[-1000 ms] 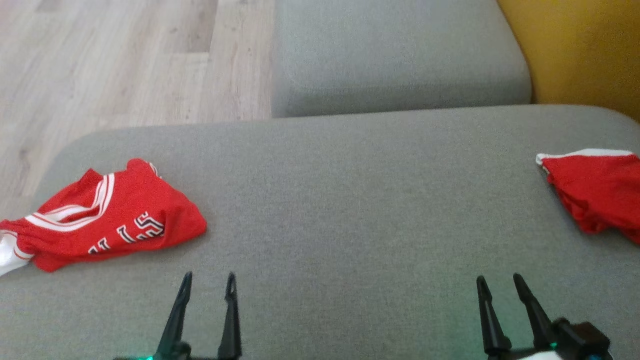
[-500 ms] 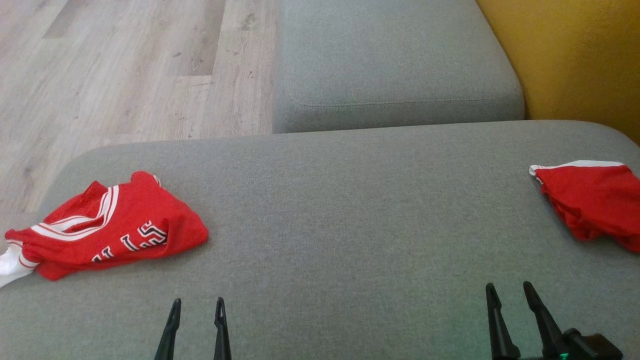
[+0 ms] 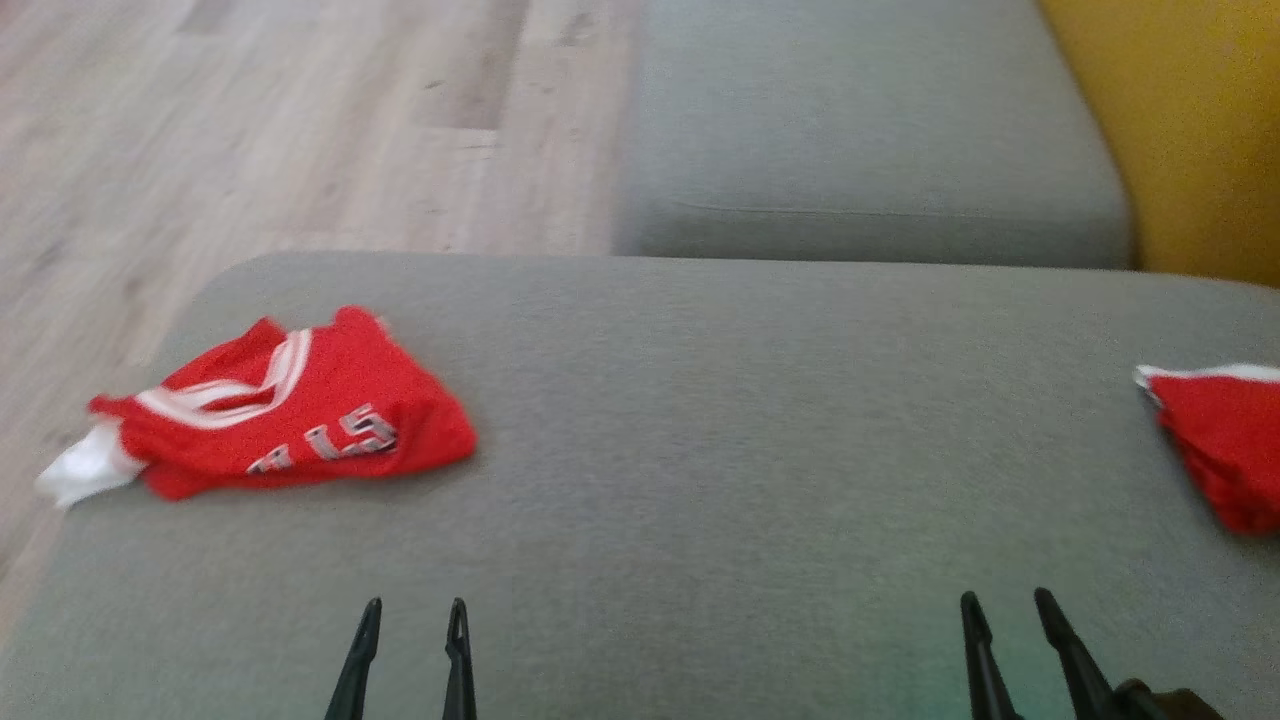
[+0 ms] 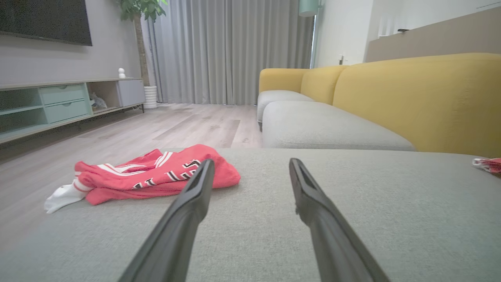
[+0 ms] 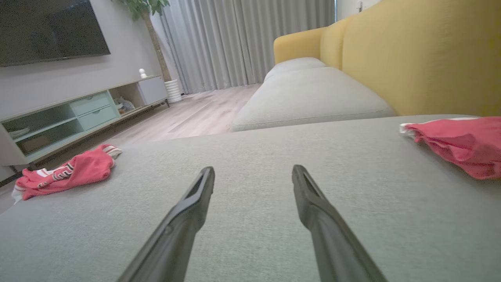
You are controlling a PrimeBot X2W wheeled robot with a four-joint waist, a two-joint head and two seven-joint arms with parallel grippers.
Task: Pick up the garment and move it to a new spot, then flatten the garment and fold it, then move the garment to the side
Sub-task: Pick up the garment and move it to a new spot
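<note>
A crumpled red garment (image 3: 290,410) with white trim and lettering lies near the left edge of the grey cushion (image 3: 720,420); a white bit hangs toward the floor. It also lies ahead-left of my left gripper (image 4: 251,162) as the red garment (image 4: 152,176), a short way beyond the fingertips. My left gripper (image 3: 414,610) is open and empty, low on the cushion's near side. My right gripper (image 3: 1005,600) is open and empty too. In the right wrist view my right gripper (image 5: 253,169) points across bare cushion, with the red garment (image 5: 66,172) far left.
A second red cloth (image 3: 1220,450) lies at the cushion's right edge, and this red cloth (image 5: 462,145) sits ahead-right of my right gripper. Beyond are another grey seat cushion (image 3: 860,130), a yellow backrest (image 3: 1200,130), wooden floor (image 3: 250,130) on the left, and a TV cabinet (image 4: 58,105).
The head camera has turned, so the whole picture has shifted rightward. Both grippers stay open and low; the garments lie where they were on the cushion.
</note>
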